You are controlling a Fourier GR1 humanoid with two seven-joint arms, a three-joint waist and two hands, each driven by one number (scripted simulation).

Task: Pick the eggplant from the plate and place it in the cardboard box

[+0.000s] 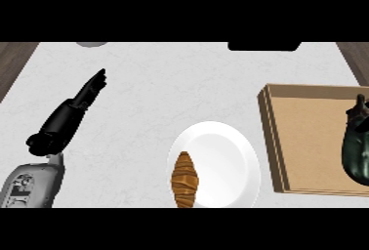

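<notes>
The eggplant (356,152) lies in the cardboard box (302,141) at the counter's (166,83) right, the plate (216,163) just left of it bearing a croissant (184,179), the left hand (72,112) farther left.

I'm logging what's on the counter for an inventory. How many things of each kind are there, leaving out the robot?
Plate: 1
Croissant: 1
Eggplant: 1
Cardboard box: 1
Grey round thing at the far edge: 1
Black thing at the far edge: 1
Total: 6
</notes>
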